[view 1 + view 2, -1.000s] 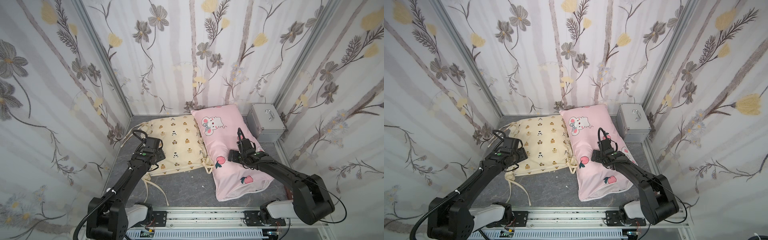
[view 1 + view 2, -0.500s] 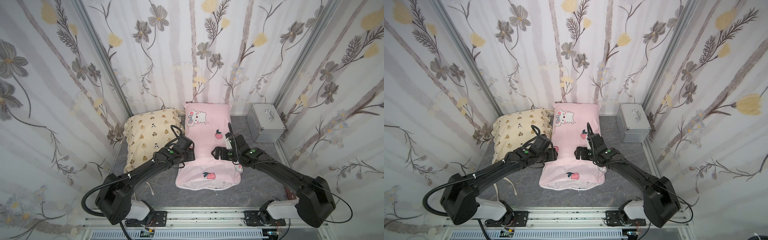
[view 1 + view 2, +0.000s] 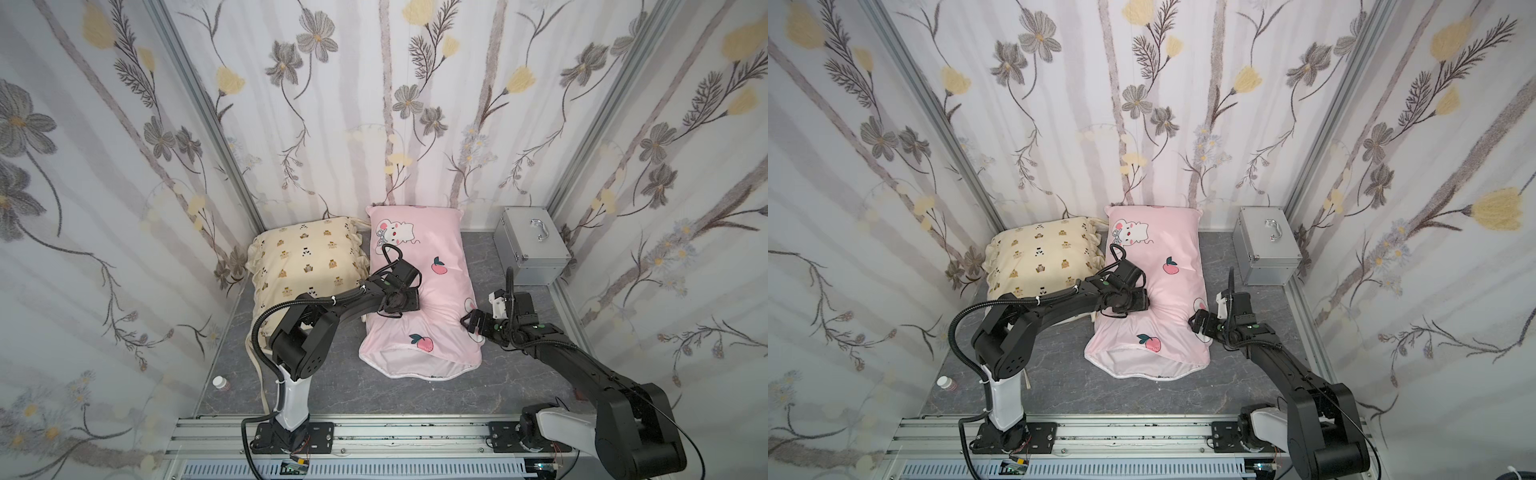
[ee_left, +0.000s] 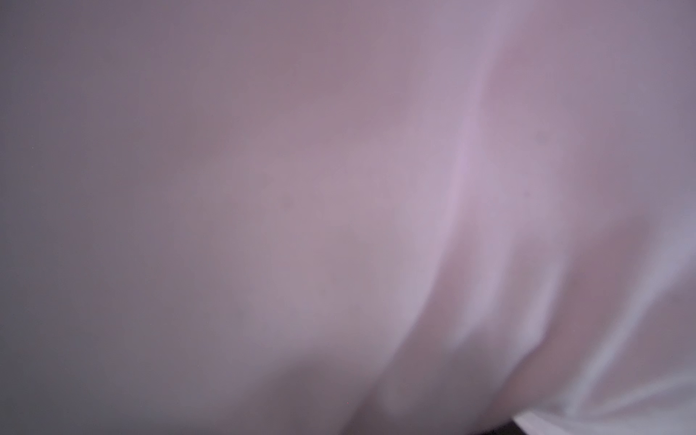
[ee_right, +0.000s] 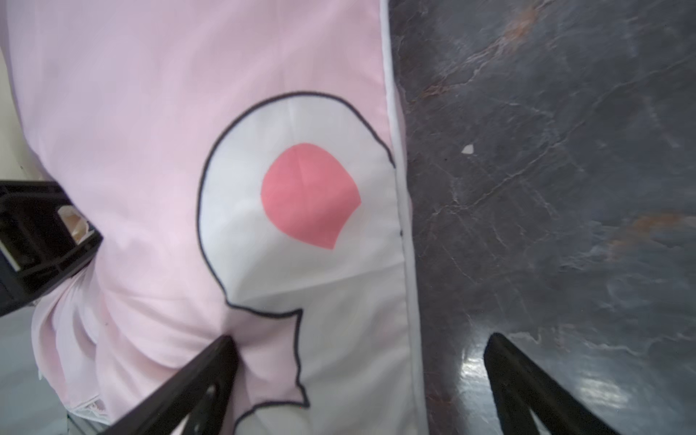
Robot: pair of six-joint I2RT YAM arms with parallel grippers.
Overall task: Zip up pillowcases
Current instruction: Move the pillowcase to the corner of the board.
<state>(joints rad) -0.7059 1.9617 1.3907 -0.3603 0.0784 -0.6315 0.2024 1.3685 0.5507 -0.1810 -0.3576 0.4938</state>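
Right pincer (image 5: pixel 361 339) now astride pillowcase (image 5: pixel 150 113) edge

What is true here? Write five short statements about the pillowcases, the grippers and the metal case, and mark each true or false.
1. The pink pillowcase lies between the cream pillowcase and the silver metal case. True.
2. The pink pillowcase's near end is zipped shut. False: it gapes open, showing white inside.
3. The right gripper straddles the pink pillowcase's side edge, jaws open. True.
4. The left gripper presses on the cream pillowcase. False: it presses on the pink one.
5. The silver metal case stands open. False: its lid is shut.
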